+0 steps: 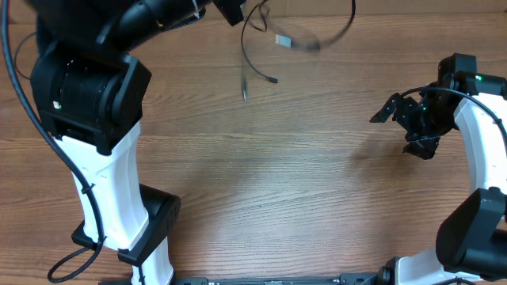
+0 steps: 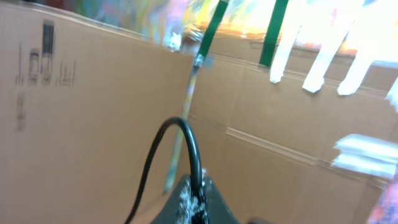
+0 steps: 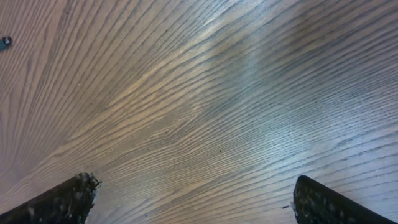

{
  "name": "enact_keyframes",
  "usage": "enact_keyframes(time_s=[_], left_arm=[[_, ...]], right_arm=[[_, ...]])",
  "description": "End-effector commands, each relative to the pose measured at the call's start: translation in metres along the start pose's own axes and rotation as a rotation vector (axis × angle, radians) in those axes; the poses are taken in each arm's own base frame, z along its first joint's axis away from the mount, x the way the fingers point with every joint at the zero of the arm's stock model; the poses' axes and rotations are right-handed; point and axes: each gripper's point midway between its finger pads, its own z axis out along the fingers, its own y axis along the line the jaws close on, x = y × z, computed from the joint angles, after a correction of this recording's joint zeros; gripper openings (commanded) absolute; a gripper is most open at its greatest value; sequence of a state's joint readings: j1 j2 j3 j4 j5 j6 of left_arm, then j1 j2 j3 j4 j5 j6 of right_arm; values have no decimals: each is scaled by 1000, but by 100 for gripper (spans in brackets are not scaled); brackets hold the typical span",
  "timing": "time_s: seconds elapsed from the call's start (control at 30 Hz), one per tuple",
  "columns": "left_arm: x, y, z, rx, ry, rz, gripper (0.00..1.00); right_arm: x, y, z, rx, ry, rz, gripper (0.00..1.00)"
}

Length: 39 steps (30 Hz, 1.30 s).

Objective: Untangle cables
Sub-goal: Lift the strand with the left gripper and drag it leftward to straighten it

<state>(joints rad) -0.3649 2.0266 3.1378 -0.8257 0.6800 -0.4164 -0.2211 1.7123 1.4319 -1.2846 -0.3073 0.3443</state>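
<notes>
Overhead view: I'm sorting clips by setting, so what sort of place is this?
Probably a robotics lab or workshop bench rather than a home. White-and-black robot arms flank a wood-grain table with thin black cables to work on. The left wrist view shows brown cardboard boxes behind.

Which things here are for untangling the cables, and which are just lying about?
For the job:
- cables
- left end effector, shut on the cables
- right end effector, open over the table

Just there:
- wooden table
- cardboard boxes in the background
</notes>
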Motion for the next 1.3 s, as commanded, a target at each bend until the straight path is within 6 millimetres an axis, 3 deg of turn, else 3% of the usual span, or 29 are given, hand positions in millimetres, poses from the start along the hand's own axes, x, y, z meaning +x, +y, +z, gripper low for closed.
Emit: enact_keyframes(time_s=[0.0,0.07,0.17,0.27,0.33,0.4,0.5,0.6,0.77,0.9,1.0,1.17,1.27], left_arm=[[-11,2,5,21,-52,-191,4],[-35,9,2,-17,-166,-295,4],[-62,-1,-4,19,-274,-242,4],[-58,4,-2,-11,-262,-133,4],[-47,24,0,-108,-237,-126,4],[-29,72,-6,-350,-226,-207,4],[-12,122,-29,-646,-227,-199,4],[-7,136,-37,-746,-170,-56,4],[-19,172,-90,-1115,-248,35,4],[-19,180,-102,-1165,-202,95,4],[-4,192,-118,-1236,-188,7,4],[34,213,-187,-1569,-230,-194,4],[45,220,-226,-1722,-213,-213,4]], right_arm=[[-3,0,-4,1,-17,4,100],[-3,0,-4,1,-17,4,100],[-3,1,-4,1,-17,4,100],[-3,0,-4,1,-17,4,100],[-3,0,-4,1,-17,4,100],[-3,0,-4,1,-17,4,100],[-3,1,-4,1,-17,4,100],[-3,0,-4,1,-17,3,100],[-3,0,-4,1,-17,3,100],[-3,1,-4,1,-17,4,100],[-3,0,-4,1,-17,4,100],[-3,0,-4,1,-17,4,100],[-3,0,-4,1,-17,4,100]])
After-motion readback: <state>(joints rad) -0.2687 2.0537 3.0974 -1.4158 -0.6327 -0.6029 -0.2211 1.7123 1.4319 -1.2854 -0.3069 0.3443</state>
